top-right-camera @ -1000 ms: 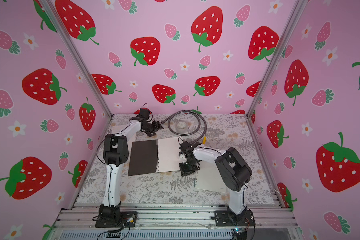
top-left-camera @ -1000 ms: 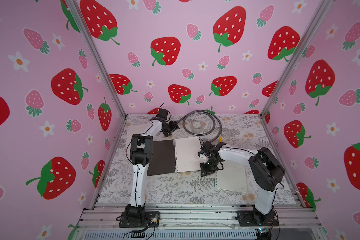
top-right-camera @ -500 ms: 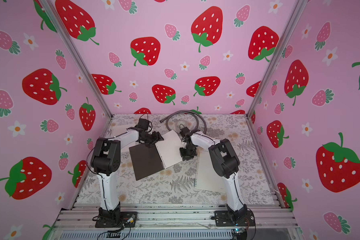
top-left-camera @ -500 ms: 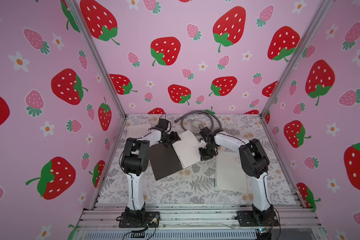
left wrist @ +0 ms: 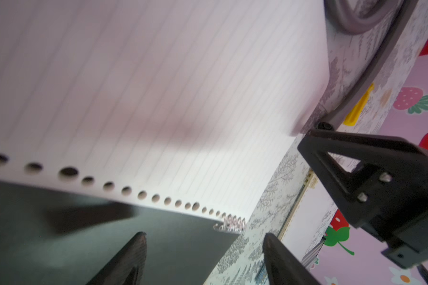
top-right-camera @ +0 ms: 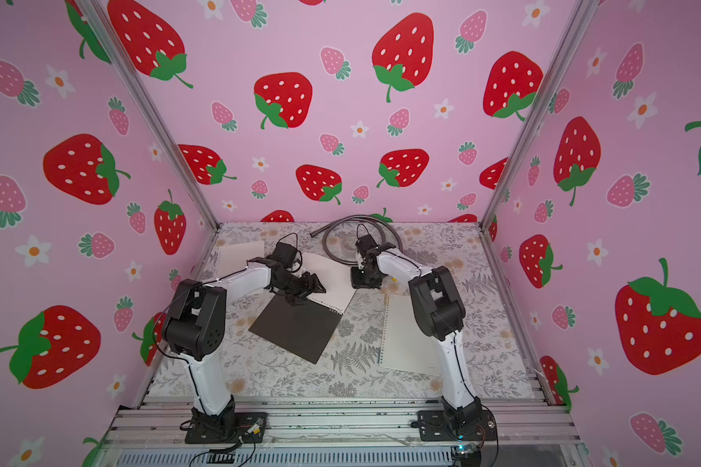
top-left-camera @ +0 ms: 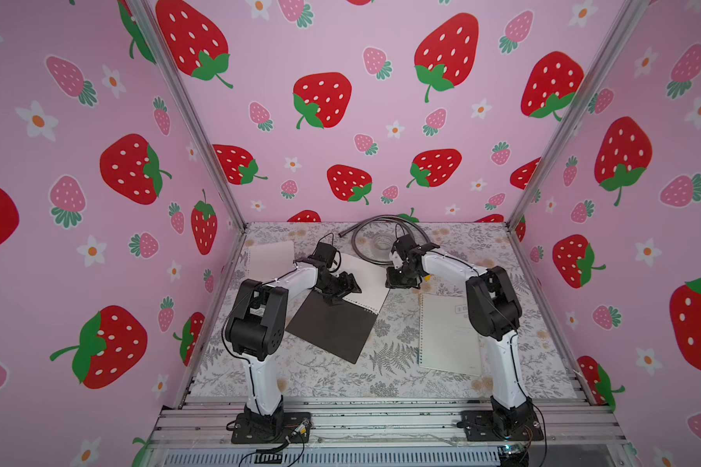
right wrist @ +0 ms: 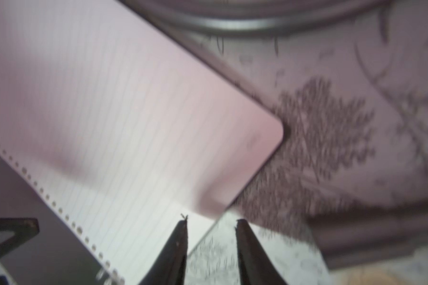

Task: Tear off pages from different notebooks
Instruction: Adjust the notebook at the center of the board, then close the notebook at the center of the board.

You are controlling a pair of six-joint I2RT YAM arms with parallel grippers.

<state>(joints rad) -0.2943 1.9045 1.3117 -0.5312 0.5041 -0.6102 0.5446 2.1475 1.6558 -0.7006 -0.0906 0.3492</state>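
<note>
Looking down, we see the floral table (top-left-camera: 324, 376) carrying everything. The dark notebook (top-left-camera: 332, 327) lies open and skewed at its middle, cover (top-right-camera: 296, 327) toward the front, lined page (top-left-camera: 365, 279) toward the back. Well apart on the right, the pale notebook (top-left-camera: 446, 335) lies closed, partly hidden by the right arm (top-left-camera: 490, 307). A loose sheet (top-left-camera: 270, 258) sits at the back left, and a grey hose (right wrist: 232, 23) coils at the back. The left end effector (left wrist: 204, 234) hovers over the spiral (left wrist: 230, 224), fingers spread, holding nothing. The right end effector (right wrist: 211, 220) sits just beside the page's right corner, fingers apart, table showing between them.
</note>
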